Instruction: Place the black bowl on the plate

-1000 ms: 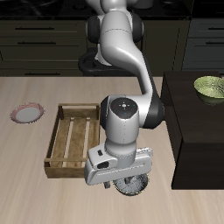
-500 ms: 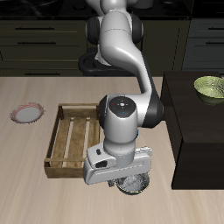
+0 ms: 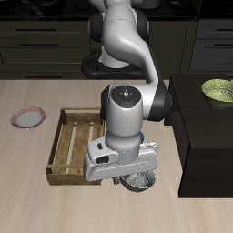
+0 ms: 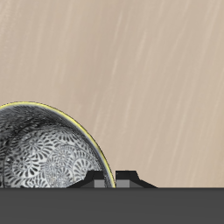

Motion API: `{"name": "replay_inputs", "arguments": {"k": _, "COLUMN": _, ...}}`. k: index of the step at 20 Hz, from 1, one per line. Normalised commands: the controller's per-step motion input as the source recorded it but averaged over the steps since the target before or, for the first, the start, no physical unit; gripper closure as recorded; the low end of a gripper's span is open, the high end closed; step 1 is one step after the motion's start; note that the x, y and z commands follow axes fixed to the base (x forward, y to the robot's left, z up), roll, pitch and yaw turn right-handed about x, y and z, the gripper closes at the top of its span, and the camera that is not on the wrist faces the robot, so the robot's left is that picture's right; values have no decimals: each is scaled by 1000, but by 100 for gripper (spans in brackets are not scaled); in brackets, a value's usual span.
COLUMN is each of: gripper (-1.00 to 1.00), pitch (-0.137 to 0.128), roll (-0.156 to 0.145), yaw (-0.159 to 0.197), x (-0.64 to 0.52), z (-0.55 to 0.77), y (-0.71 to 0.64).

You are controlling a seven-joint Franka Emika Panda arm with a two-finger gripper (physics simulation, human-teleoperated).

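The black bowl (image 3: 139, 181) hangs just above the table near its front edge, slightly tilted, under my wrist. In the wrist view its speckled grey-white inside (image 4: 44, 153) and thin rim fill one side. My gripper (image 3: 135, 176) is shut on the bowl's rim, and its fingertips (image 4: 116, 179) show at that rim in the wrist view. The plate (image 3: 27, 117), with a pinkish-red rim and pale centre, lies far off at the table's edge beyond the wooden tray. It does not show in the wrist view.
An open wooden tray (image 3: 65, 150) lies on the table between the bowl and the plate. A dark raised block (image 3: 205, 136) stands beside the bowl on the other side, with a pale green bowl (image 3: 218, 90) on top.
My arm has risen and shifted a little toward the tray. The black bowl has come up off the table with the gripper.
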Motion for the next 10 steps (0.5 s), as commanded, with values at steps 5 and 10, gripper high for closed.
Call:
{"name": "replay_inputs", "arguments": {"k": 5, "gripper": 100, "pitch": -62, "roll": 16, "yaw": -47, "x": -213, "z": 371, "y": -39}}
{"name": "replay_inputs", "arguments": {"k": 10, "gripper": 100, "pitch": -58, "roll": -4, "yaw": -21, "x": -225, "z": 322, "y": -134}}
